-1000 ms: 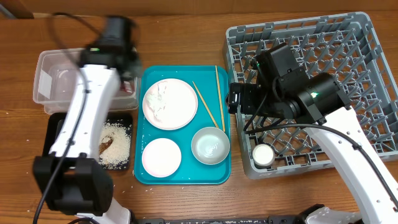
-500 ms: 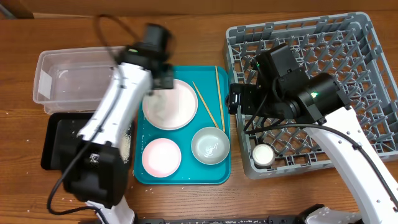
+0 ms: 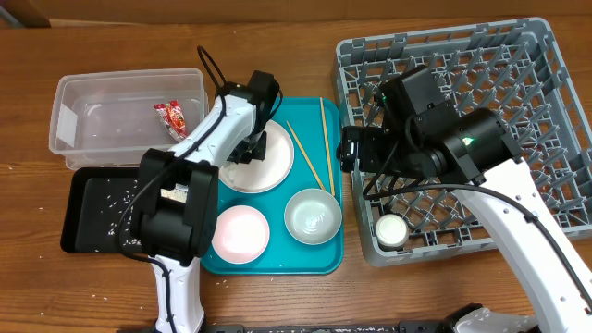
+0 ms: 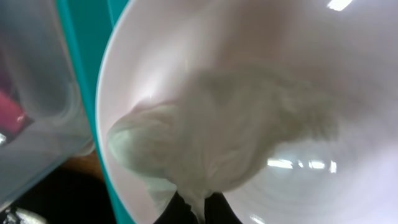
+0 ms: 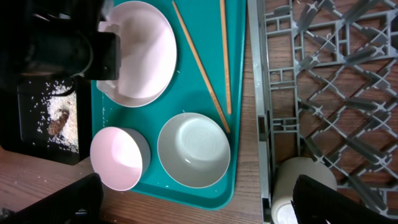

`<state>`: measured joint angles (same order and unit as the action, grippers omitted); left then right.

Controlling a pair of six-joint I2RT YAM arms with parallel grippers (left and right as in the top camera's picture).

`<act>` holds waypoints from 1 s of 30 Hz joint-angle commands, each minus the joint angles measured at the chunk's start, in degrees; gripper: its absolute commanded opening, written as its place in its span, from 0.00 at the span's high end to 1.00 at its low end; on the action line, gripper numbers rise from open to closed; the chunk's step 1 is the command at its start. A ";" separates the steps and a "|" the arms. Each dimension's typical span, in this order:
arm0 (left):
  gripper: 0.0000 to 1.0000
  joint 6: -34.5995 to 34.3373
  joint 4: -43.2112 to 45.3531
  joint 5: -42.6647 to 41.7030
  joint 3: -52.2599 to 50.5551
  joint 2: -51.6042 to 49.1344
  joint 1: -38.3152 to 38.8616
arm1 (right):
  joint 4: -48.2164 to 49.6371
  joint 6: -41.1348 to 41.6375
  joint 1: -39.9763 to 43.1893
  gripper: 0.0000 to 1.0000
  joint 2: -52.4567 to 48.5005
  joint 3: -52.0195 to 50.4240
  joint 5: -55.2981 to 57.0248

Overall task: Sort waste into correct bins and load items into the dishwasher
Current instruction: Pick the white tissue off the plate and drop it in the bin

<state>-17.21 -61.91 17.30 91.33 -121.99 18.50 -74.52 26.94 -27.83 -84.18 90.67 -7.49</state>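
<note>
1. Nearest the robot, a small pink bowl (image 3: 240,231) and a pale bowl (image 3: 312,215) sit empty, side by side on the teal tray (image 3: 277,262). A white cup (image 3: 390,229) sits in the near corner of the grey rack (image 3: 518,74). It is the only dish I can see loaded there.
2. Just left of the teal tray, the black tray (image 3: 76,222) holds scattered rice (image 5: 62,90) and a brown scrap (image 5: 57,121).
3. The step in hand looks like clearing the napkin (image 4: 217,130). It lies crumpled on the large white plate (image 3: 276,165), and the left gripper (image 3: 254,143) is down on it. The wrist view shows dark fingertips at the frame's edge with a tuft between them. They are closed.
4. The right gripper (image 5: 196,199) hangs wide open and empty over the gap between the teal tray and the rack.
5. Two chopsticks (image 3: 313,159) lie on the teal tray beside the large plate.
6. Farthest left, the clear tub (image 3: 69,129) holds the red wrapper (image 3: 171,118). The napkin likely belongs there too. The next move calls for a firm pinch, a lift clear of the plate, and a carry over the tub's wall.
</note>
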 commanded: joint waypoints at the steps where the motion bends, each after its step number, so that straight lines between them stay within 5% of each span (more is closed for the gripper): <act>1: 0.96 -2.36 -4.87 -3.21 8.85 6.88 0.15 | 0.22 -0.35 -0.09 0.00 0.04 1.20 -0.13; 7: 0.96 -5.16 -5.14 3.13 12.83 17.03 -5.81 | -0.04 -0.35 -0.09 0.01 0.04 1.16 -0.13; 11: 0.96 -5.11 -4.09 0.42 12.55 15.15 -13.40 | 0.07 -0.35 -0.09 0.01 0.02 1.16 -0.13; 12: 0.60 -4.92 -4.11 -2.38 12.55 13.42 -15.39 | 0.02 -0.37 -0.09 0.01 0.04 1.16 -0.13; 13: 0.39 -4.04 -4.11 -3.45 12.55 12.70 -16.26 | 0.02 -0.37 -0.09 0.01 0.04 1.16 -0.13; 14: 0.29 -3.28 -4.07 -4.26 12.57 12.48 -17.09 | 0.00 -0.39 -0.09 0.01 0.02 1.16 -0.11; 19: 0.19 -1.40 -10.34 -8.37 18.73 17.00 -17.20 | -0.37 -0.37 -0.09 0.00 0.04 1.16 -0.13; 21: 0.01 -1.42 -15.21 -10.19 21.86 21.20 -16.22 | -0.66 -0.37 -0.09 0.00 0.04 1.16 -0.13; 30: 0.00 -0.55 -28.15 -10.78 24.02 41.62 -6.60 | -0.61 1.16 -0.07 0.00 0.04 1.16 -0.11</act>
<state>-19.09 -88.18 6.33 114.89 -84.53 8.16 -75.22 27.42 -27.83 -84.18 90.67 -7.46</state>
